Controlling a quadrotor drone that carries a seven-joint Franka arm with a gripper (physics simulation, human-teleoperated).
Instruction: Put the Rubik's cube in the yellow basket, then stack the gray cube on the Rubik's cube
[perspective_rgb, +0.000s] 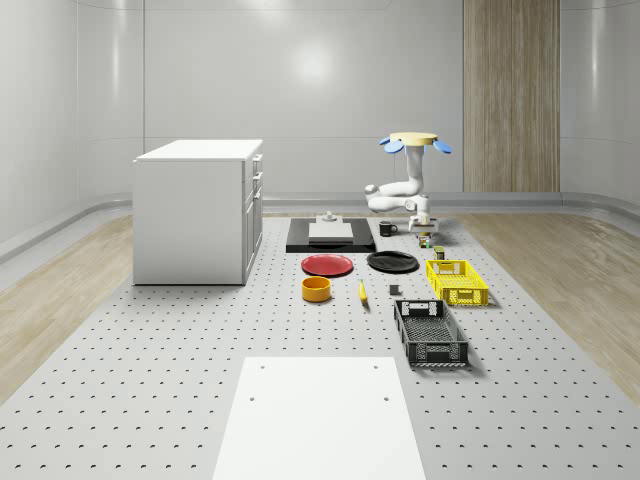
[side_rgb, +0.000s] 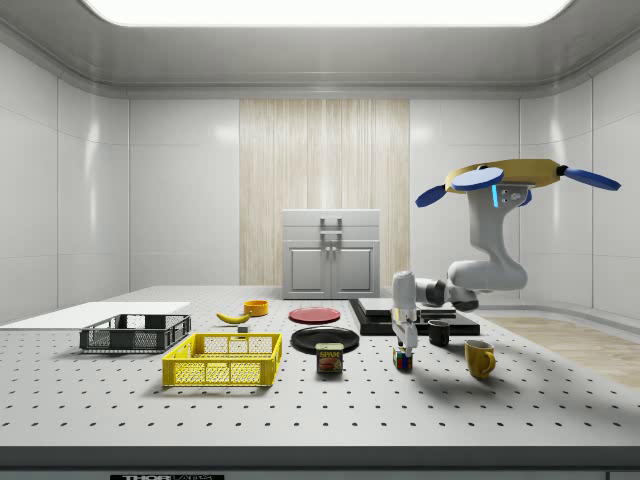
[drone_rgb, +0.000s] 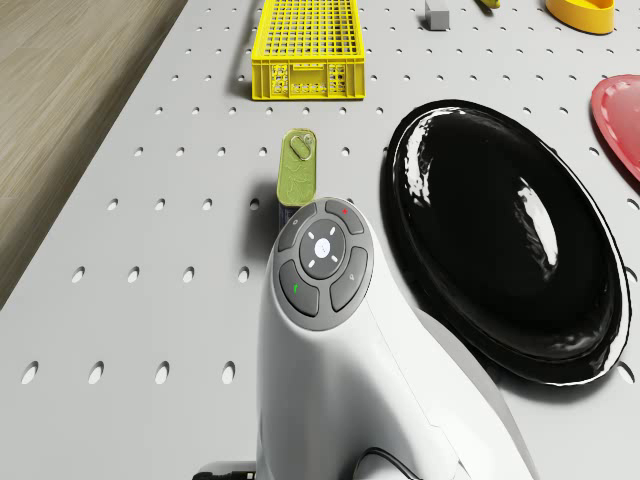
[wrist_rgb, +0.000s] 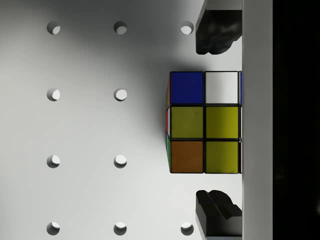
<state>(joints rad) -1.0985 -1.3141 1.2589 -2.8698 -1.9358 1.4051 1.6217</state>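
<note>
The Rubik's cube (wrist_rgb: 205, 122) rests on the perforated table, small in the side view (side_rgb: 402, 361) and the whole-scene view (perspective_rgb: 425, 241). My gripper (wrist_rgb: 216, 122) points straight down over it and is open. Its two black fingertips (wrist_rgb: 215, 32) stand on opposite sides of the cube with a gap on each side. The yellow basket (perspective_rgb: 457, 280) (side_rgb: 224, 360) (drone_rgb: 305, 45) stands nearer the front with nothing in it. The small gray cube (perspective_rgb: 394, 291) (drone_rgb: 437, 12) lies on the table beside that basket. The drone (perspective_rgb: 412, 140) (side_rgb: 505, 178) hovers above the table's far right part.
A green tin can (drone_rgb: 297, 170) (side_rgb: 329, 357) stands between the Rubik's cube and the yellow basket. A black plate (drone_rgb: 510, 240), red plate (perspective_rgb: 328, 264), orange bowl (perspective_rgb: 317, 288), banana (perspective_rgb: 362, 291), black basket (perspective_rgb: 430, 332), two mugs (side_rgb: 479, 357) and a white cabinet (perspective_rgb: 198, 210) are nearby.
</note>
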